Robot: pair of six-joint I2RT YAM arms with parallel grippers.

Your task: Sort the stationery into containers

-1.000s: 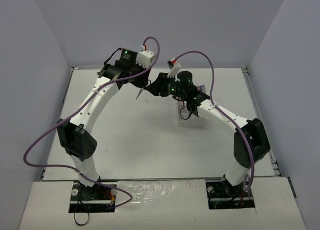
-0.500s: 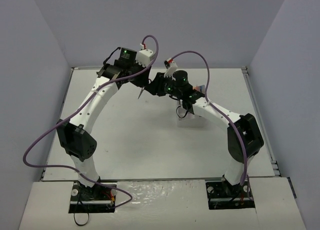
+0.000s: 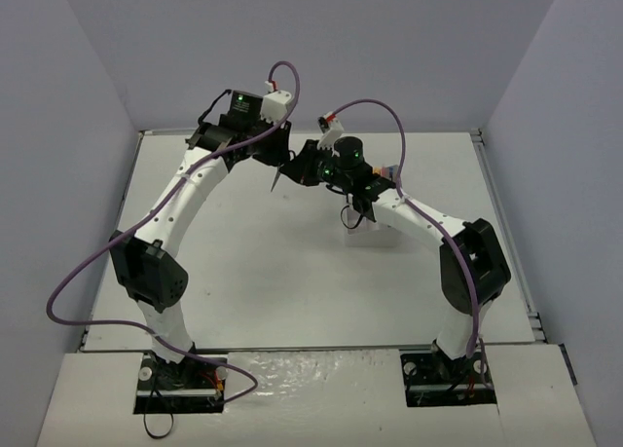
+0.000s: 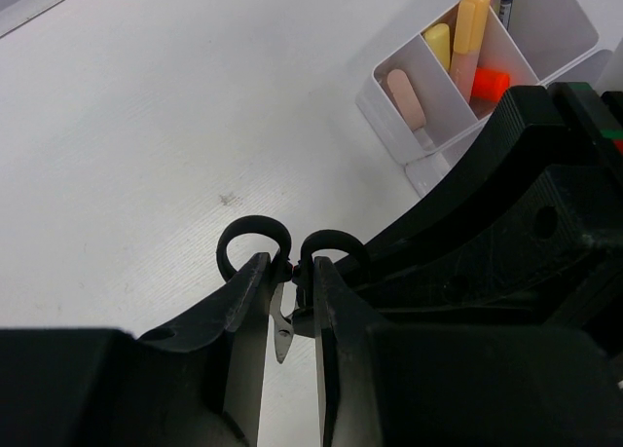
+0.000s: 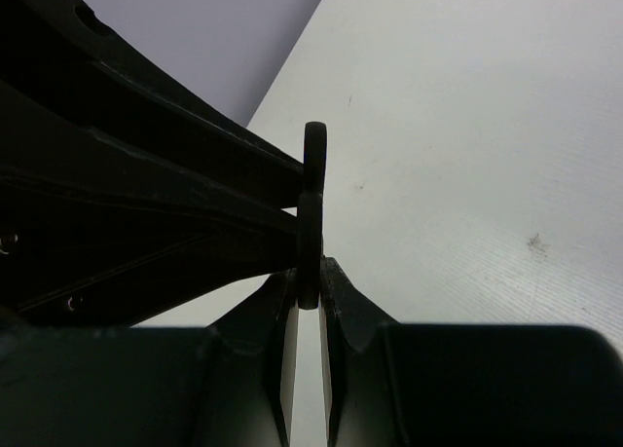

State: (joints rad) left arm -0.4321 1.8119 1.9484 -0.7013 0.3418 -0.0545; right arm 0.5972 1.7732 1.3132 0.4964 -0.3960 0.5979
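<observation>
Since the earlier view, the right arm [image 3: 428,228] has swung toward the far left corner of the desk [image 3: 253,272], and its jaws have drawn in from partly open to shut.

Right jaws: clamped on one black handle loop of the scissors [image 5: 311,213], which the right wrist view shows edge-on.

Left arm [image 3: 190,194]: jaws only a narrow gap apart, gripping the same scissors just below the two loops, with a sliver of metal blade showing in the gap.

Scissors: held off the desk near the middle of its far edge, between the two arms, blade pointing down.

Tray [image 4: 387,116]: white and divided into compartments. It stands on the desk right of centre, partly under the right arm.

Count: one pair of scissors and one tray. The tray holds one pale pink block [image 4: 407,96] and three highlighters [image 4: 440,46] (yellow, pale orange, bright orange). Pens at the picture's edge are too cropped to count.
</observation>
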